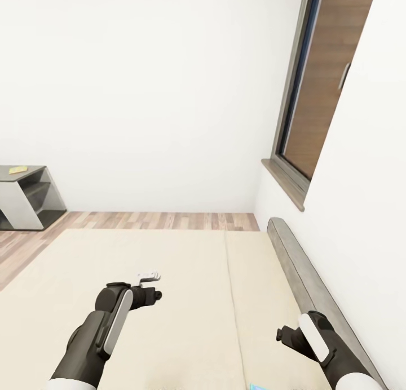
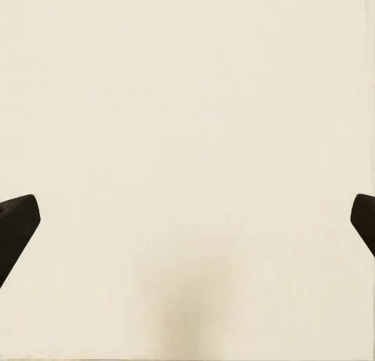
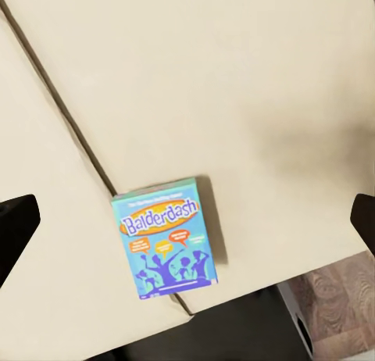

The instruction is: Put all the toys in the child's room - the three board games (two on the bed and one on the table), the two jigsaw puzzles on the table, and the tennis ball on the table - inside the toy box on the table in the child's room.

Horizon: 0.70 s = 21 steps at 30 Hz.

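A light blue board game (image 3: 166,236) with an orange-yellow oval behind its title lies flat on the bed's beige mattress (image 1: 169,266), against the seam between its two sections and close to the mattress edge. A sliver of that board game (image 1: 259,386) shows at the head view's lower edge. My right gripper (image 3: 187,224) hangs open above the box, apart from it, with the box between its dark fingertips (image 3: 17,228). Over bare mattress to the left, my left gripper (image 2: 187,220) is open and holds nothing. In the head view the left gripper (image 1: 157,294) and right gripper (image 1: 282,335) both hover over the bed.
A low grey headboard (image 1: 299,266) runs along the white wall at the right, under a grey-framed window (image 1: 316,97). A grey side cabinet (image 1: 25,195) with a small yellow item (image 1: 18,169) on top stands at far left. Wood-plank floor (image 1: 158,220) lies beyond the bed.
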Motion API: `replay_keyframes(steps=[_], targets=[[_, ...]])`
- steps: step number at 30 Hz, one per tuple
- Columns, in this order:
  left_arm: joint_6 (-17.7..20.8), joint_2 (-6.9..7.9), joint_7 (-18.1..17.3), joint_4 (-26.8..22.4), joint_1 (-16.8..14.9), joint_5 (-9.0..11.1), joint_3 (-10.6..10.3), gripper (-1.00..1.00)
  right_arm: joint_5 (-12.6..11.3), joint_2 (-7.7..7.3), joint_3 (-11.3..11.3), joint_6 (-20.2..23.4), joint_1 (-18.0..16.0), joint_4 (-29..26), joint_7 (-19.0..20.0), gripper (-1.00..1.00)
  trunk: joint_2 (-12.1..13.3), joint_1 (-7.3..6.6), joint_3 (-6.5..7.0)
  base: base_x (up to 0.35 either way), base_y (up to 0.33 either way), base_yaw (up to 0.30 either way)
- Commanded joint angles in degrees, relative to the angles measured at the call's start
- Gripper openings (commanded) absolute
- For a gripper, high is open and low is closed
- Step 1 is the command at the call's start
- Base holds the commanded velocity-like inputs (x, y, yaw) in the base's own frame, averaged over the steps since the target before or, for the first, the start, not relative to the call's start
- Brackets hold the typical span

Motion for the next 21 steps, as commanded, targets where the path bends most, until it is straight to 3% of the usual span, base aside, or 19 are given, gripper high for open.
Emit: replay_keyframes(steps=[1,6,9,13,21], targets=[[0.16,0.07,1.4,-0.05,-0.05,0.62,-0.03,1.0,-0.6,-0.01,0.0,0.14,-0.04,-0.07,-0.51,1.0,-0.14,0.03,-0.23,0.0,0.0,0.0],[0.01,0.71,2.49,-0.02,-0.05,0.57,0.01,1.0,-0.55,-0.01,0.01,0.11,-0.04,-0.08,-0.5,1.0,-0.14,0.03,-0.7,0.0,0.0,0.0],[0.03,2.69,2.2,0.0,-0.05,0.88,0.32,1.0,-0.54,-0.01,0.02,0.11,-0.04,-0.07,-0.55,1.0,-0.14,0.03,-0.98,0.0,0.0,0.0],[0.04,4.19,2.04,0.01,-0.05,1.08,1.35,1.0,-0.53,-0.01,0.02,0.14,-0.04,-0.07,-0.47,1.0,-0.14,0.03,-1.36,0.0,0.0,0.0],[0.09,4.91,1.89,0.03,-0.05,1.23,3.55,1.0,-0.59,-0.01,0.02,0.15,-0.04,-0.07,-0.35,1.0,-0.14,0.03,-2.11,0.0,0.0,0.0]])
